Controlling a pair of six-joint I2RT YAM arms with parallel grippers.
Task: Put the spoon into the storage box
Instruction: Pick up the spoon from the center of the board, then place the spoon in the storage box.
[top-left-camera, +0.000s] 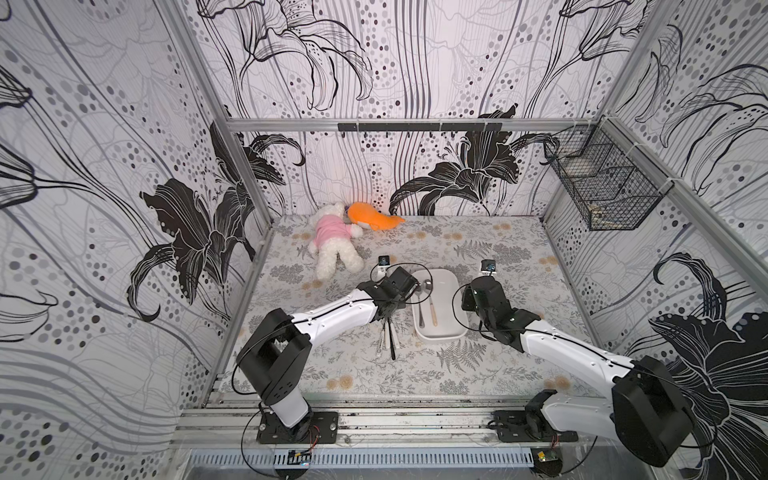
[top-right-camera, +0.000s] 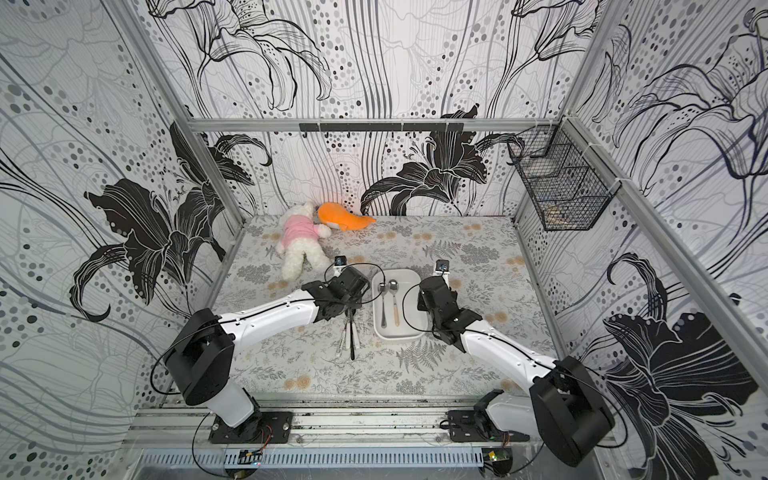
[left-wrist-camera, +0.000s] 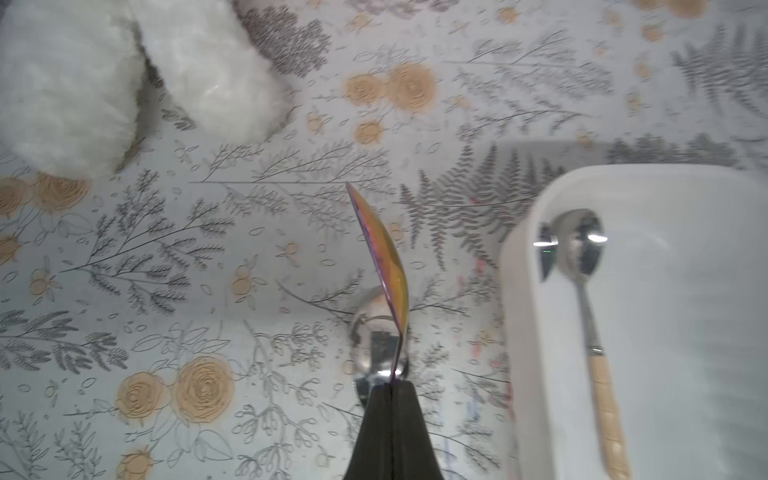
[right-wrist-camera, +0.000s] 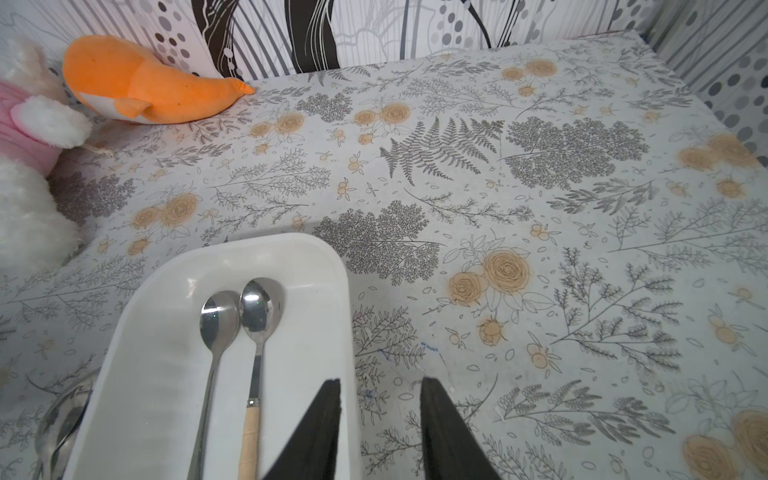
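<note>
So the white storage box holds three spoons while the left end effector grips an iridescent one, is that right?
No: the right wrist view shows two spoons in the storage box, not three. The left end effector does grip the iridescent spoon.

Bright, even light; wide-angle bend at frame edges.
Both top views sharp, shadows faint & soft. Left wrist view blurry, esp. plush toy (left-wrist-camera: 70, 83) & storage box (left-wrist-camera: 523, 291), w/ small glints on its wall. Right wrist view crisp.
</note>
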